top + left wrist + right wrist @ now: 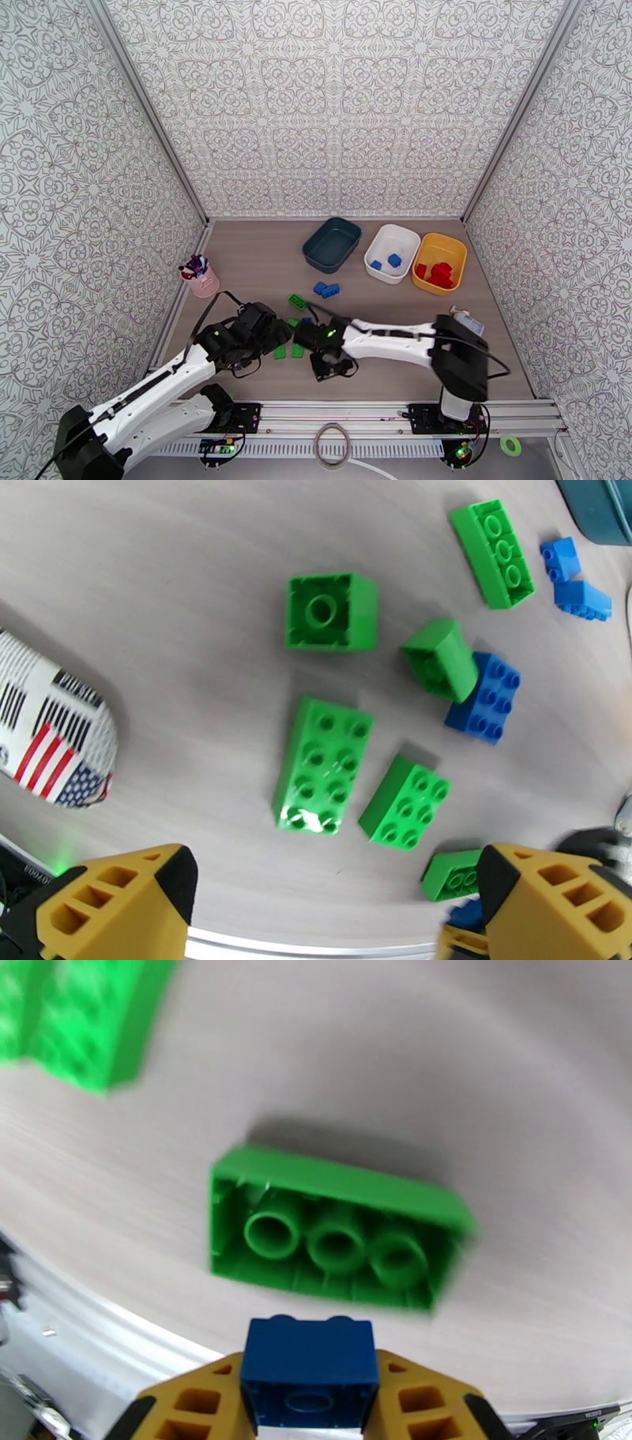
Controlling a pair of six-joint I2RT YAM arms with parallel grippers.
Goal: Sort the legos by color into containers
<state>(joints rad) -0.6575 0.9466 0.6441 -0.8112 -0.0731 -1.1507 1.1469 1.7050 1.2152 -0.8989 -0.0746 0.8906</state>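
From above, three containers stand in a row at the far right of the bench (pixel 261 260). They are a teal bin (pixel 332 241), a white bin (pixel 395 239) holding blue legos (pixel 393 260), and a yellow bin (pixel 454 246) holding red legos (pixel 439 274). A pink cup (pixel 204 283) of pens sits at the left edge. A long green brick (pixel 298 301) and two loose blue bricks (pixel 325 290) lie mid-bench.

In the left wrist view, the left end effector (pixel 332 902) hangs with its yellow fingers (pixel 118 898) spread wide, gripping nothing. Beyond it a large green brick (pixel 322 766) and a smaller green brick (pixel 404 802) lie side by side. Farther off, an upturned green square (pixel 330 612) lies left of a tipped green brick (pixel 438 660), which touches a blue brick (pixel 483 698). A white printed pouch (pixel 51 729) lies to the left.

In the right wrist view, the right end effector (pixel 308 1414) pinches a dark blue brick (pixel 308 1363) above the bench. Just beyond lies an upside-down green brick (pixel 336 1236).
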